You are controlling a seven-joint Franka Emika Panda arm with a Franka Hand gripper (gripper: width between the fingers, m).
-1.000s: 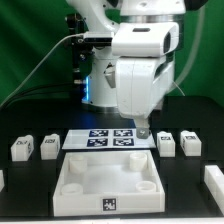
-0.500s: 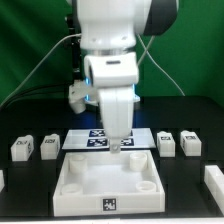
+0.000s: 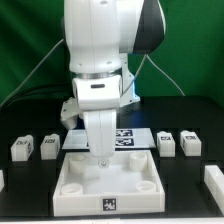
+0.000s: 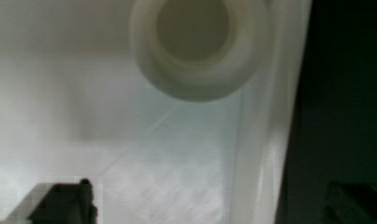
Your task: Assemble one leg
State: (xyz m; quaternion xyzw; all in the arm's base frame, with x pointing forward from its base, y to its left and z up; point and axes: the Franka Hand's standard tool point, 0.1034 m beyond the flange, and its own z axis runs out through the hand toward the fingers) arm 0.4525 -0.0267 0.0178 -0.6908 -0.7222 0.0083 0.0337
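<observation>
Hangs low over tray [image 3: 80,203] near a corner hole [image 4: 199,45], with hand [image 3: 101,161] spread wide and empty, probably about to grip the tray's back wall.

Arm sweeping toward the exterior view's left

The arm [image 3: 98,95] is leaving the marker board's [image 3: 131,137] right end, crossing leftward and lowering, its jaws now dipping astride the back rim of the square tray [image 3: 110,190].

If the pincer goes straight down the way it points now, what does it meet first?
Probably the large white square plastic tray-like piece: the pincer points down at its back rim, beside a round hole. The gap is unclear.
</observation>
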